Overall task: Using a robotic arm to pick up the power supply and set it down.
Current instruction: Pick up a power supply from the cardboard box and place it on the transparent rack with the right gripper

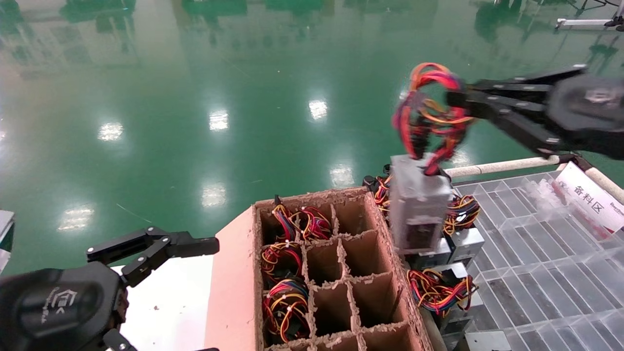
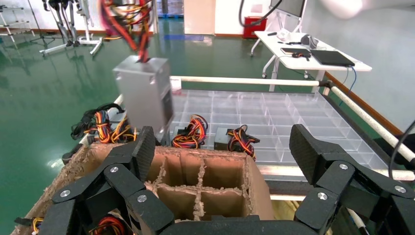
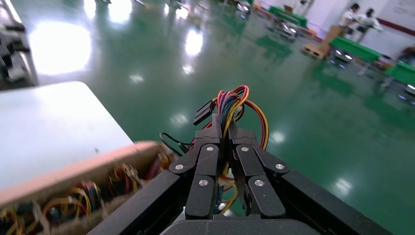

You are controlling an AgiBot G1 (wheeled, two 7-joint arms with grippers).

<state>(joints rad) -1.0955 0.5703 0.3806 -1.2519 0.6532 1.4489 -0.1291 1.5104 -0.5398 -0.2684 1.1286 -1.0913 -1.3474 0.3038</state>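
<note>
The power supply (image 1: 418, 207) is silver-grey, and its wire bundle (image 1: 431, 117) is red, orange, yellow and black. The right gripper (image 1: 456, 100) and the left gripper (image 1: 204, 246) are black. The divider box (image 1: 336, 278) is brown cardboard. The tray (image 1: 541, 273) is clear plastic with a grid pattern. The floor (image 1: 195, 97) is glossy green.

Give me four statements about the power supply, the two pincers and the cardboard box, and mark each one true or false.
1. The right pincer holds the power supply by its wire bundle. True.
2. The power supply rests inside a cell of the cardboard box. False: it hangs in the air beside the box.
3. The left pincer is shut on a wire bundle. False: it is open and empty.
4. Some box cells hold wire bundles while others are empty. True.
</note>
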